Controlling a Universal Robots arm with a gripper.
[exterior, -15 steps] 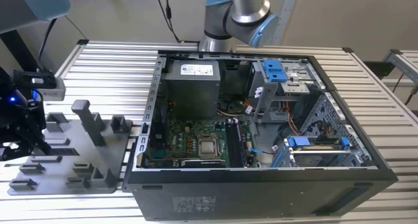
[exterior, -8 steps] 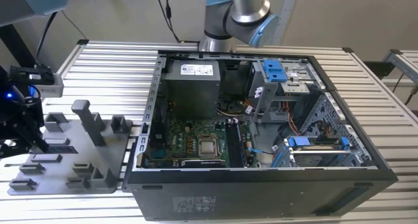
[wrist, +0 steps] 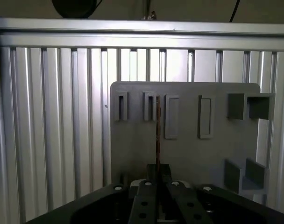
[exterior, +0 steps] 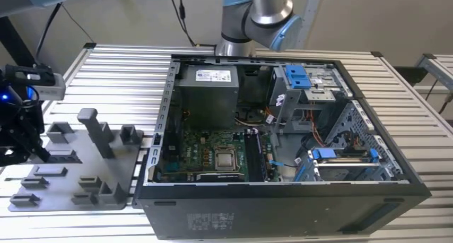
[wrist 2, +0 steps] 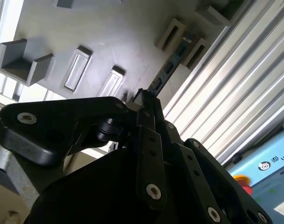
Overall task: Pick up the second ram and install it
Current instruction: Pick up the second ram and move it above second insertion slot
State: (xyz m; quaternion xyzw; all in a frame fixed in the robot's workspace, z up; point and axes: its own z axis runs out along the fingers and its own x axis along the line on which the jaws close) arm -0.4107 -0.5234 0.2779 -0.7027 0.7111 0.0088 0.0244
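The second ram (wrist: 157,133) is a thin dark strip seen edge-on, running from my fingertips to a slot holder on the gray tray (wrist: 188,154). In the second wrist view the ram (wrist 2: 172,65) reaches from the finger ends toward two upright holders at the tray's edge. In both wrist views my gripper (wrist: 157,173) (wrist 2: 145,99) is shut on the ram's near end. In the exterior view the gripper (exterior: 16,139) hangs at the far left, over the left side of the gray tray (exterior: 71,174).
An open computer case (exterior: 283,200) lies on the slatted metal table (exterior: 120,68), to the right of the tray. Inside are the motherboard (exterior: 212,153) with long black slots (exterior: 258,155), a power supply (exterior: 207,94) and blue drive brackets (exterior: 297,76). The arm's base (exterior: 255,15) rises behind the case.
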